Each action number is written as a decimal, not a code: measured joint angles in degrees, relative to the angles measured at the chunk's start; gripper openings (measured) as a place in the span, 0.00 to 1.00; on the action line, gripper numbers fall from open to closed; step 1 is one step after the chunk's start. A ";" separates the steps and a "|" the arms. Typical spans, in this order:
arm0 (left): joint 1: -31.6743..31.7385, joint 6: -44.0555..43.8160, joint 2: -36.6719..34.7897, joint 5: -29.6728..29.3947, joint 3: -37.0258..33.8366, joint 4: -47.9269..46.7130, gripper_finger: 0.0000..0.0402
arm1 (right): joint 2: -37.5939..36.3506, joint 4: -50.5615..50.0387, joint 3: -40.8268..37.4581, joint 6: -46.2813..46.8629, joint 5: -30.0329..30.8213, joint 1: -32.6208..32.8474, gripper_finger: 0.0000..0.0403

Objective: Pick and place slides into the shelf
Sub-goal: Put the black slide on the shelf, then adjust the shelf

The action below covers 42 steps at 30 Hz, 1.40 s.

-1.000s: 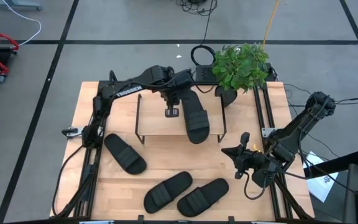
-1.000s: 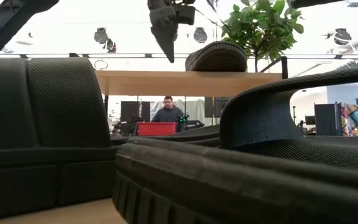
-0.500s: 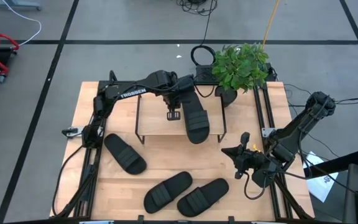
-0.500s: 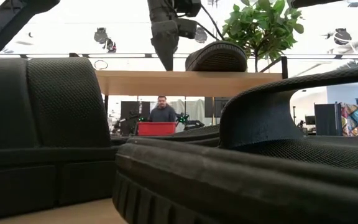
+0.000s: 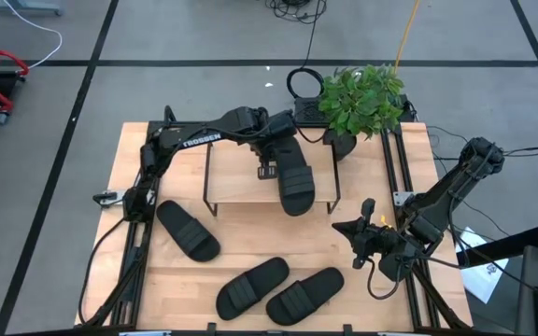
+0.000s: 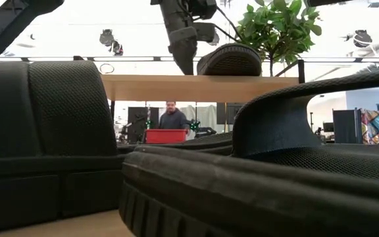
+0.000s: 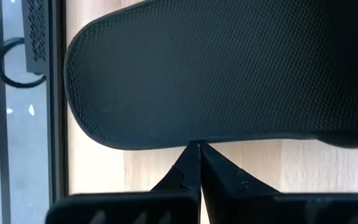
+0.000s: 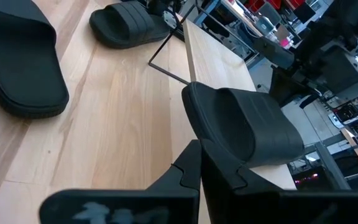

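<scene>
Your left gripper (image 5: pixel 267 172), closed and empty, sits over the shelf (image 5: pixel 236 187) beside one slide (image 5: pixel 294 175). Right gripper (image 5: pixel 344 227) closed, waiting near table edge.

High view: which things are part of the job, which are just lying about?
Job: slide on the shelf; three slides on the table; shelf; left gripper.
Lying about: potted plant; cable coil; right gripper, waiting.

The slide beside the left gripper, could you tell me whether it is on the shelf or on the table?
On the shelf: the slide lies on its plank top, one end overhanging the front edge, with the shut left gripper beside it.
</scene>
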 joint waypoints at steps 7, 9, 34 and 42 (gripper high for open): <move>0.00 0.35 -0.05 -3.01 0.27 0.65 0.00 | 0.00 -0.08 0.00 0.00 0.00 0.00 0.00; 0.05 -0.11 -0.12 -3.09 0.77 -1.07 0.00 | 0.00 -0.09 0.00 0.00 0.00 0.00 0.00; -0.91 -0.58 2.27 0.18 0.17 1.37 0.00 | 0.00 -0.11 0.00 0.27 -0.06 0.00 0.00; -3.11 -1.07 -2.89 -4.50 0.17 -2.36 0.00 | 0.00 0.07 0.00 1.77 -0.06 0.00 0.00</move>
